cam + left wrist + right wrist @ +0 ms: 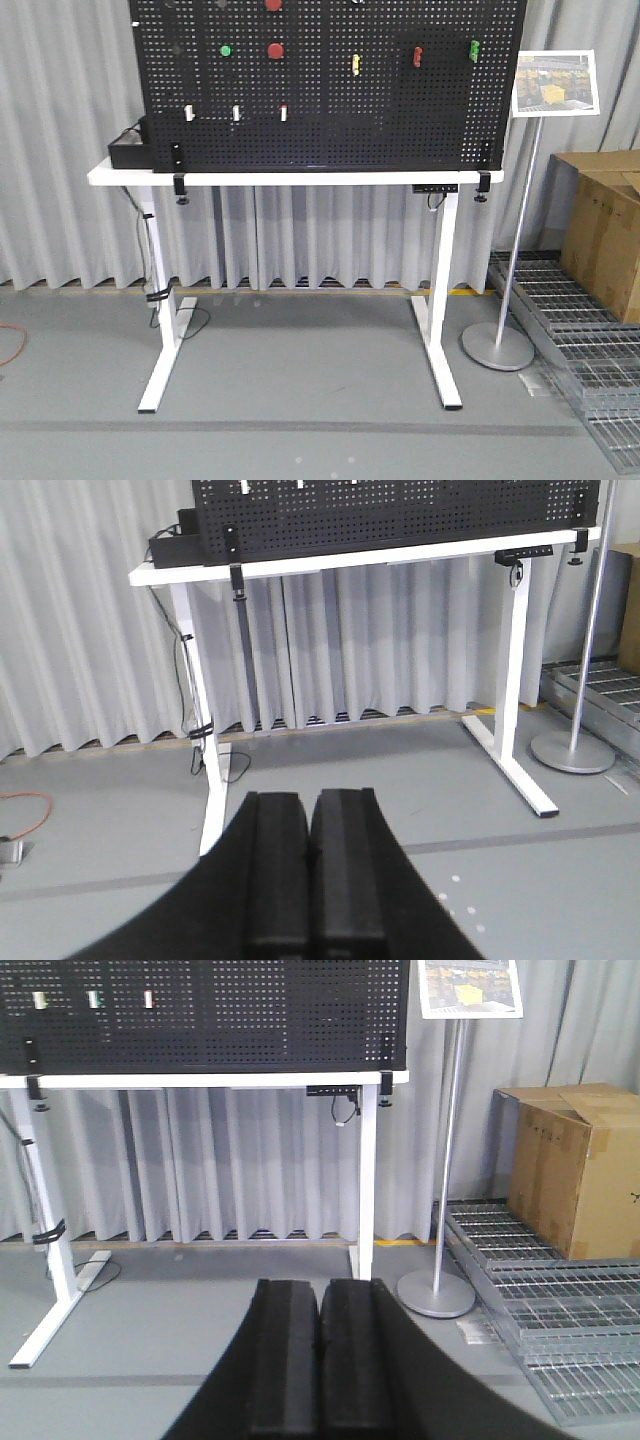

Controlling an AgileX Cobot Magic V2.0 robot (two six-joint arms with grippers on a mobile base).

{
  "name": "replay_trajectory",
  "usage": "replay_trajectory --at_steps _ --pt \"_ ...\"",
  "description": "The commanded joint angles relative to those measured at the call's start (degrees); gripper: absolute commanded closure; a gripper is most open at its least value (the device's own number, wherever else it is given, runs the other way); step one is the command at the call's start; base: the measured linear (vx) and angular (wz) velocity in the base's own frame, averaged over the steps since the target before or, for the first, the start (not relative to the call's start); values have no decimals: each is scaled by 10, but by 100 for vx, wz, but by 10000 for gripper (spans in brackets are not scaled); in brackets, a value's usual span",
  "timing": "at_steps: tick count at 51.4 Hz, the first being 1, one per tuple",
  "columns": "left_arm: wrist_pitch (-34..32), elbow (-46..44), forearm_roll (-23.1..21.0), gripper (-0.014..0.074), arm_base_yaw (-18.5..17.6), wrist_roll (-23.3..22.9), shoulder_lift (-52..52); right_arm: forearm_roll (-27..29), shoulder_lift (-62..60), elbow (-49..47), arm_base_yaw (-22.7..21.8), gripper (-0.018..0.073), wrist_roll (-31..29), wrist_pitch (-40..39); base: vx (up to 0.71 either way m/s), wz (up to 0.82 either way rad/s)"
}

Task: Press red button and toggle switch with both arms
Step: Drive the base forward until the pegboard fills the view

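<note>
The red button (275, 50) was a plain matte disc, round and flat-faced, set high on the black pegboard (330, 110) just right of a small green button (225, 50). A second red button (273, 4) sat above it, cut off by the top edge. Further right on the board were a yellow lever (355, 65), a red lever (418, 55) and a green lever (473, 49). The pegboard stood on a white table (300, 177).

A black box (128, 150) sat at the table's left end, and a cardboard box (575, 1165) stood on the floor to the right with its flaps loosely folded — the contents of both were hidden.

The left gripper (311, 810) and the right gripper (319, 1295) each had their black fingers pressed together on nothing, well apart from the table.
</note>
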Motion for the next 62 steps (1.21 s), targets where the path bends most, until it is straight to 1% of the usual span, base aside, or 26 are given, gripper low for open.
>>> replay_trajectory --at_steps 1,38,62 --pt "-48 19 -1 595 2 -5 -9 -2 -10 6 -4 562 -5 -45 34 -6" --pt "-48 19 -1 595 2 -5 -9 -2 -10 6 -4 562 -5 -45 46 0" --pt "-48 19 -1 595 2 -5 -9 -2 -10 6 -4 562 -5 -45 51 8"
